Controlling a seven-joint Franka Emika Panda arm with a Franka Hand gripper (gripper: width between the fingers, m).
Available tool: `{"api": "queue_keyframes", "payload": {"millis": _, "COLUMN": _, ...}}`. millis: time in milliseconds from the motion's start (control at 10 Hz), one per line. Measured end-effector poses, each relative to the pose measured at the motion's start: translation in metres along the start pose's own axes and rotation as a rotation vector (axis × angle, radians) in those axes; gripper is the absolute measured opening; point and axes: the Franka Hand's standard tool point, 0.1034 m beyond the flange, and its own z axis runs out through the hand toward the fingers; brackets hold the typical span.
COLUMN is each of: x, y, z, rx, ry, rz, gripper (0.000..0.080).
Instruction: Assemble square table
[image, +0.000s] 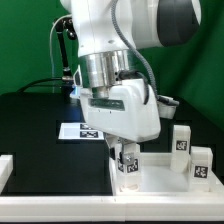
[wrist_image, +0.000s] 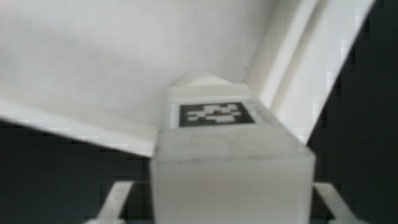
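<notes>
My gripper (image: 126, 160) is shut on a short white table leg (image: 127, 165) with a black-and-white tag. It holds the leg upright over the near-left corner of the white square tabletop (image: 165, 181). In the wrist view the leg (wrist_image: 222, 150) fills the middle, its tag facing the camera. It sits between my two fingers (wrist_image: 118, 203) of the gripper (wrist_image: 226, 205). Behind it lies the tabletop's recessed underside (wrist_image: 107, 70) with its raised rim (wrist_image: 295, 60). Two more tagged legs (image: 181, 139) (image: 202, 165) stand on the exterior view's right.
The marker board (image: 82, 131) lies on the black table behind the arm. A white part (image: 5, 170) shows at the exterior view's lower left edge. Another white piece (image: 165, 100) sits behind the arm on the right.
</notes>
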Motion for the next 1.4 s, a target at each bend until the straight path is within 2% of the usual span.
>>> {"api": "queue_keyframes", "payload": {"millis": 200, "x": -0.003, "y": -0.001, "z": 0.002, "rx": -0.01, "ry": 0.002, "rz": 0.205, "gripper": 0.0291}}
{"api": "queue_keyframes", "payload": {"millis": 300, "x": -0.005, "y": -0.002, "z": 0.002, "rx": -0.019, "ry": 0.013, "rz": 0.205, "gripper": 0.0291}}
{"api": "queue_keyframes", "payload": {"millis": 500, "x": -0.004, "y": -0.002, "z": 0.002, "rx": -0.02, "ry": 0.015, "rz": 0.169, "gripper": 0.0291}}
{"api": "queue_keyframes", "payload": {"millis": 600, "x": -0.005, "y": -0.001, "z": 0.001, "rx": -0.03, "ry": 0.019, "rz": 0.051, "gripper": 0.0404}}
{"api": "queue_keyframes", "payload": {"millis": 700, "x": -0.009, "y": 0.002, "z": 0.0, "rx": -0.063, "ry": 0.01, "rz": -0.214, "gripper": 0.0553}}
{"api": "queue_keyframes", "payload": {"millis": 800, "x": -0.01, "y": 0.008, "z": 0.005, "rx": -0.094, "ry": -0.024, "rz": -0.362, "gripper": 0.0621}}
{"api": "queue_keyframes", "payload": {"millis": 900, "x": -0.008, "y": 0.006, "z": 0.004, "rx": -0.086, "ry": -0.015, "rz": -0.356, "gripper": 0.0641}}
{"api": "queue_keyframes", "payload": {"millis": 1100, "x": -0.006, "y": 0.006, "z": 0.004, "rx": -0.087, "ry": -0.017, "rz": -0.525, "gripper": 0.0648}}
{"api": "queue_keyframes", "payload": {"millis": 1200, "x": -0.006, "y": 0.006, "z": 0.004, "rx": -0.097, "ry": -0.014, "rz": -0.632, "gripper": 0.0648}}
{"api": "queue_keyframes", "payload": {"millis": 1300, "x": -0.007, "y": 0.002, "z": 0.002, "rx": -0.12, "ry": -0.003, "rz": -0.856, "gripper": 0.0649}}
{"api": "queue_keyframes", "payload": {"millis": 1400, "x": -0.011, "y": -0.002, "z": 0.001, "rx": -0.127, "ry": -0.009, "rz": -1.076, "gripper": 0.0649}}
